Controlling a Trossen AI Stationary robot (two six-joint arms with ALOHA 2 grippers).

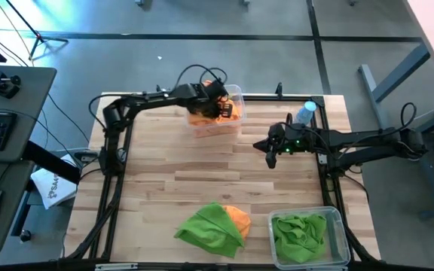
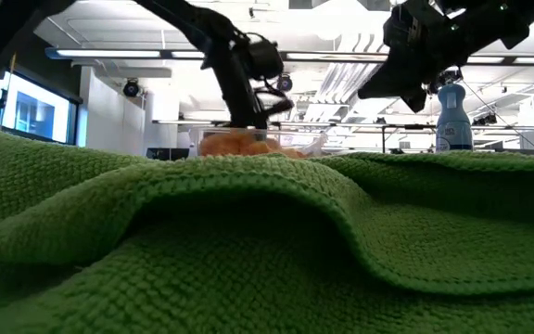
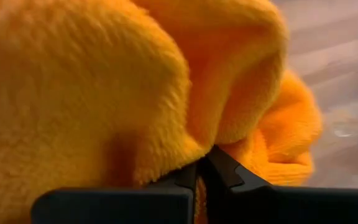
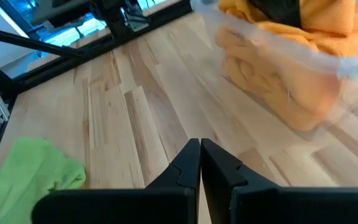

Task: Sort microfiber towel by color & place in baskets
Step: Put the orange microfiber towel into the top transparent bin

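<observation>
left gripper (image 1: 223, 105): closed on orange towel (image 3: 104, 87), over far basket (image 1: 236, 94)
right gripper (image 1: 271, 156): closed, empty, above table (image 1: 202, 173)

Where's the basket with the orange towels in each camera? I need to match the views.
High view: orange basket at the table's far edge, under the left gripper.
Low view: small, centre, behind the green towel.
Left wrist view: basket not made out; orange towel fills it.
Right wrist view: upper right.
Shared landmark: the orange towels.
</observation>
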